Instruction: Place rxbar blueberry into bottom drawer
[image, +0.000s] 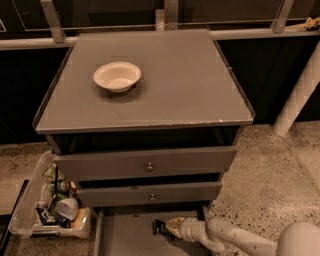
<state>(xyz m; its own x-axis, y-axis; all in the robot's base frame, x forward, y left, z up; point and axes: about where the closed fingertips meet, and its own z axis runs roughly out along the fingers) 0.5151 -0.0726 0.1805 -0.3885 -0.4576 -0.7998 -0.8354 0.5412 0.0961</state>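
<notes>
Bottom drawer (125, 240): standing open, gripper (170, 226) hovering above its floor.
Rxbar blueberry (160, 229): being pinched by closed fingers over the drawer; lettering unreadable.
White bowl (117, 76): sitting empty.
Clear bin (30, 200): holding clutter.

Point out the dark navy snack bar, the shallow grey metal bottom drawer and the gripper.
dark navy snack bar (159, 228), camera view, wrapper's middle.
shallow grey bottom drawer (125, 239), camera view, bare floor.
gripper (171, 225), camera view, tip, over the drawer beside the bar.
</notes>
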